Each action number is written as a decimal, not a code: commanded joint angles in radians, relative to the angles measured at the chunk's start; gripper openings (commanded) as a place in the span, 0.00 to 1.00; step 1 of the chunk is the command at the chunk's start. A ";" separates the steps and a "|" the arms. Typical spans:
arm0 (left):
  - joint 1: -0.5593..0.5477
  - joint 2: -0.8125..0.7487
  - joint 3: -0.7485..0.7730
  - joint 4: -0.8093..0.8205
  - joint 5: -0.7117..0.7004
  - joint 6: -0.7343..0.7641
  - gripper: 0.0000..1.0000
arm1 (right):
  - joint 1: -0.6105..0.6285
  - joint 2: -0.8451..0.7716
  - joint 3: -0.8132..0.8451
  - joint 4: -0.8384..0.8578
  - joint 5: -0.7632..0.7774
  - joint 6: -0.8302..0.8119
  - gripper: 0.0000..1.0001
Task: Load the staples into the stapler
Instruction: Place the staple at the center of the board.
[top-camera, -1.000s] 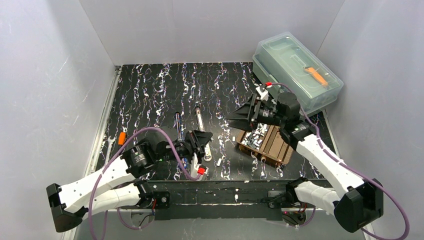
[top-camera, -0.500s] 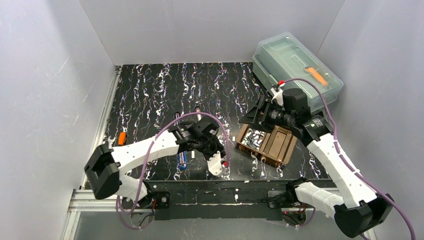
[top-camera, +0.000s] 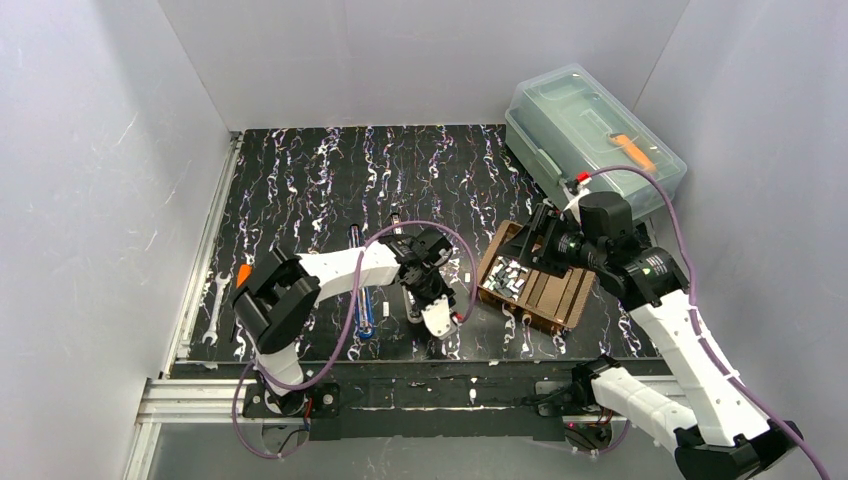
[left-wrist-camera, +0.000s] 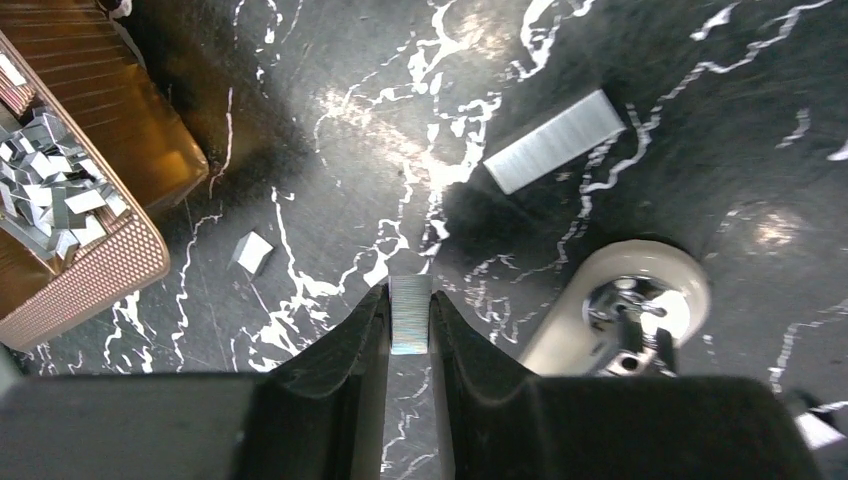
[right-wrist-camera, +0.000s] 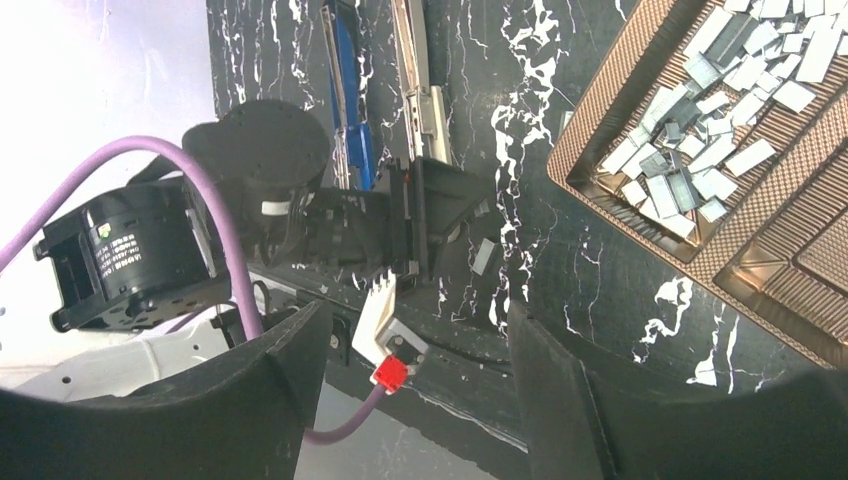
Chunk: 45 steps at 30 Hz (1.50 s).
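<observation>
Over the marbled table (top-camera: 300, 170), between stapler and tray, held one short staple strip (left-wrist-camera: 410, 315) lengthwise in the left gripper (left-wrist-camera: 410, 298), jaws pinched shut on its two flat faces. Kept the right gripper (right-wrist-camera: 415, 320) spread wide with nothing between its fingers, near the far edge of the brown tray (left-wrist-camera: 110, 275). Found most of the staples (left-wrist-camera: 45, 195) heaped in one compartment of that tray, one longer strip (left-wrist-camera: 555, 140) loose on the table beyond the left fingertips, and a small fragment (left-wrist-camera: 252, 252) near the tray. Judged these strips very light, stiff along the length yet brittle at the glued seams, and slick as bare metal. Best taken across the flat sides near mid-length, gently, never by the ends or with a twist. Noted the open blue stapler (right-wrist-camera: 352, 120) lying flat, apart from the tray. Against a second ago: swung the left arm's elbow up and inward from its low fold at the left edge, shifting its gripper only a little toward the tray. Drew the right arm back and rightward, off the tray's left corner.
</observation>
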 joint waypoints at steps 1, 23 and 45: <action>-0.002 0.038 0.069 -0.019 0.016 0.049 0.09 | -0.005 -0.027 -0.016 -0.006 0.027 -0.002 0.74; -0.002 0.028 0.183 -0.121 -0.013 -0.044 0.52 | -0.004 -0.002 -0.006 -0.010 0.051 -0.011 0.78; 0.024 -0.784 -0.123 0.090 -0.180 -0.687 0.77 | 0.469 0.337 -0.060 0.185 0.473 -0.059 0.80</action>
